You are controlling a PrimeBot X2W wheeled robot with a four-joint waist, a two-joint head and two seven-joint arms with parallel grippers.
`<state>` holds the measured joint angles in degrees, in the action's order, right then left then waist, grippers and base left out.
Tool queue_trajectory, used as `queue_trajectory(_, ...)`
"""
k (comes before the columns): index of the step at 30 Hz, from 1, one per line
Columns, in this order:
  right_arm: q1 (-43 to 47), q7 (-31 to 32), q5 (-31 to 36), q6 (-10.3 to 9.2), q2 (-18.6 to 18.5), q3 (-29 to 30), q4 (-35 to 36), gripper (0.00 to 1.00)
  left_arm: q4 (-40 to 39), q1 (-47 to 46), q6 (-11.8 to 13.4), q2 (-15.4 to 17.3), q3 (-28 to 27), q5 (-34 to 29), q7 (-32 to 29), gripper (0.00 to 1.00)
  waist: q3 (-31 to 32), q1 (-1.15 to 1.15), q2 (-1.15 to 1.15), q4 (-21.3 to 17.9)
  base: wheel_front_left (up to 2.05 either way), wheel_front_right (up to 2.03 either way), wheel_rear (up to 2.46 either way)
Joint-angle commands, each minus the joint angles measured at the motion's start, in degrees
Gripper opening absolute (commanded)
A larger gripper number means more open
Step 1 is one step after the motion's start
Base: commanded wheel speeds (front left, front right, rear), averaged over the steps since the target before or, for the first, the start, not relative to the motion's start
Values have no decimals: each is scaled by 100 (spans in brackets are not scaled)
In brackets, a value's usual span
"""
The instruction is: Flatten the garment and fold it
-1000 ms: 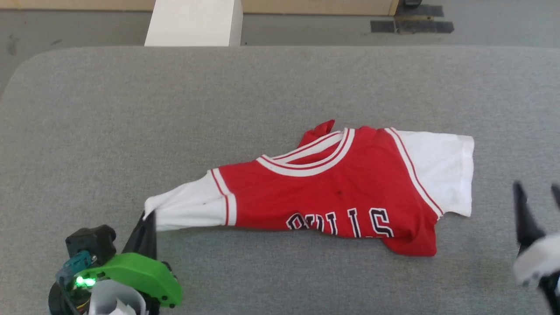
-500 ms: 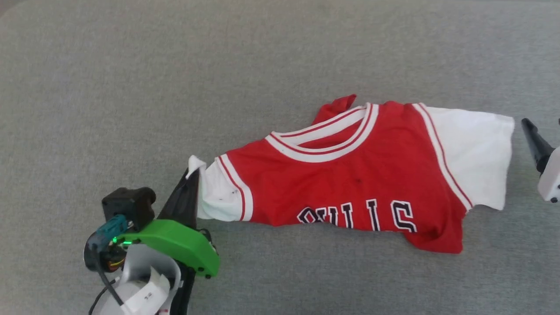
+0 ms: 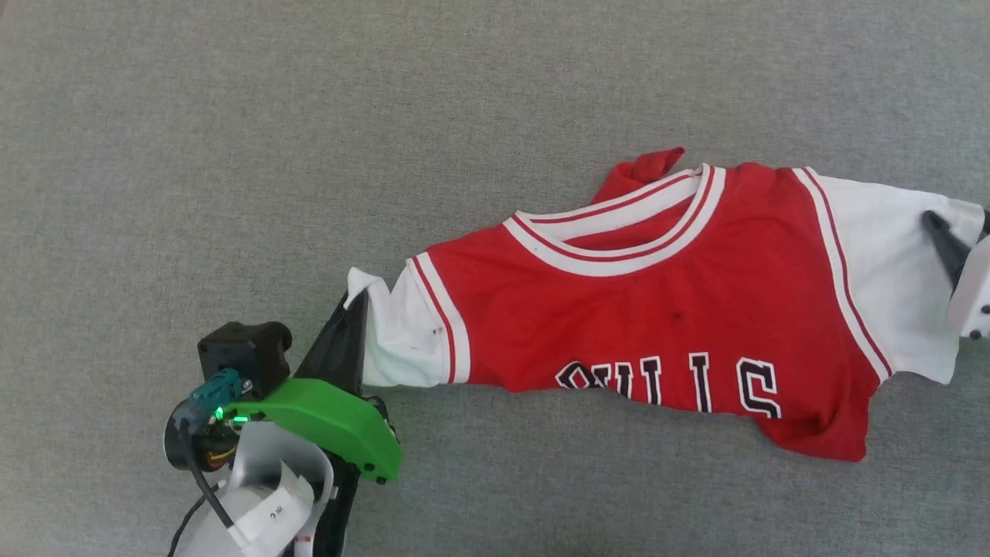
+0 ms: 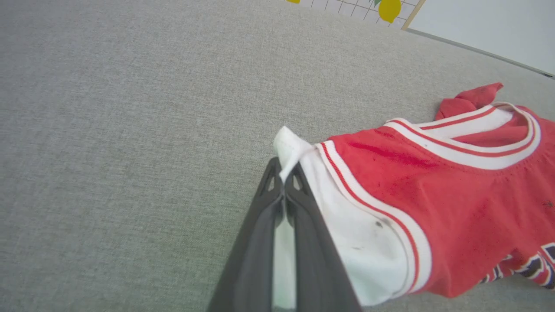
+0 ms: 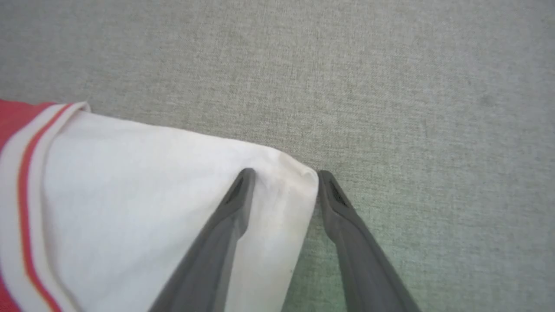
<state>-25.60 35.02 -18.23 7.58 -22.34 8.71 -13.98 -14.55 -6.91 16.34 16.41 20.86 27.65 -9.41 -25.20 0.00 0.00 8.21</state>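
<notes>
The garment, a red jersey T-shirt with white sleeves and dark lettering, lies rumpled on the grey table, collar facing away from me. My left gripper is shut on the tip of its left white sleeve, which stands bunched up between the fingers. At the picture's right edge my right gripper is over the far corner of the other white sleeve. In the right wrist view this gripper is open, one finger on the cloth, the other just past the sleeve's edge.
Grey cloth-covered table stretches all around the shirt. A small red flap sticks out behind the collar. In the left wrist view a pale wall with a lemon print lies beyond the table's far edge.
The head camera has tilted down and in, so the picture shifted. The left sleeve is more bunched toward the shirt's body. My right gripper has come in from the right onto the right sleeve's corner.
</notes>
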Motion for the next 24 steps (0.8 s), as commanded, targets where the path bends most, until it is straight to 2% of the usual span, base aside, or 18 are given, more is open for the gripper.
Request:
queue_trajectory(1, -6, 123, -27, -9, 72, -25, -127, 0, 24, -104, -9, 5, -35, 16, 32, 0, 14, 0, 0, -10, 0, 0, 0)
queue_trajectory(11, -204, -161, -36, -9, 96, 20, 108, 0, 247, -628, 3, 263, -123, -169, -208, 0, 717, 0, 0, -267, 0, 0, 0)
queue_trajectory(18, -582, -697, -91, -9, 332, -259, 518, 0, 928, -1947, -357, 436, -119, -247, -530, 0, 1620, 0, 0, -556, 0, 0, 0)
queue_trajectory(24, -1524, -1044, 97, -9, 326, -673, 584, 0, 1582, -3142, -662, 569, -173, -268, -753, 0, 1968, 0, 0, -780, 0, 0, 0)
